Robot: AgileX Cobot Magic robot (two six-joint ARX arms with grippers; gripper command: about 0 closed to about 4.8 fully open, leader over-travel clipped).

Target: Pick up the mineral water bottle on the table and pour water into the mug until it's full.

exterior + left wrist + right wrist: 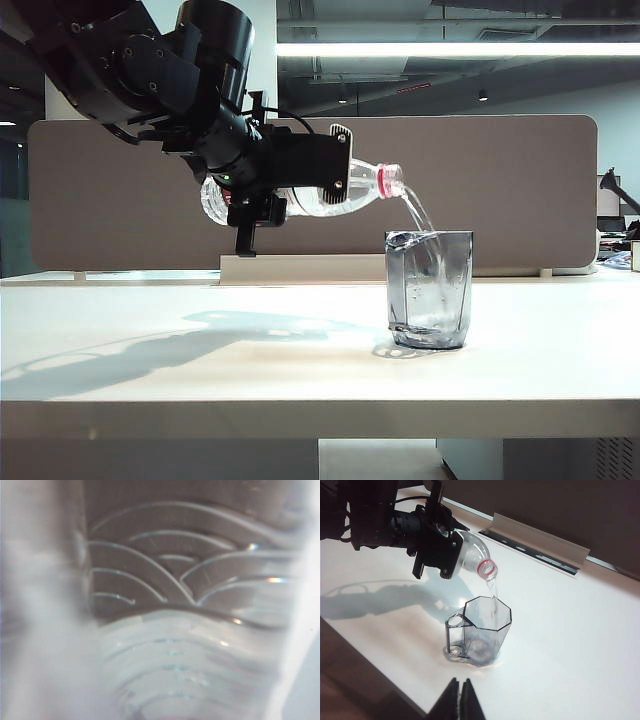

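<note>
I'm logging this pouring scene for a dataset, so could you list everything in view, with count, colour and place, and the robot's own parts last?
mineral water bottle: one, clear with red neck ring, tipped mouth-down above the mug, held in the air
water: one clear stream from bottle mouth into the mug, a little pooled inside
mug: one, smoky-grey transparent, faceted, with a handle seen from the right wrist view, upright on the table right of centre
table: one, white
partition panel: one, brown-grey, behind the table
left gripper: black, shut on the bottle's body
right gripper: black, fingers together, away from the mug, holding nothing
</note>
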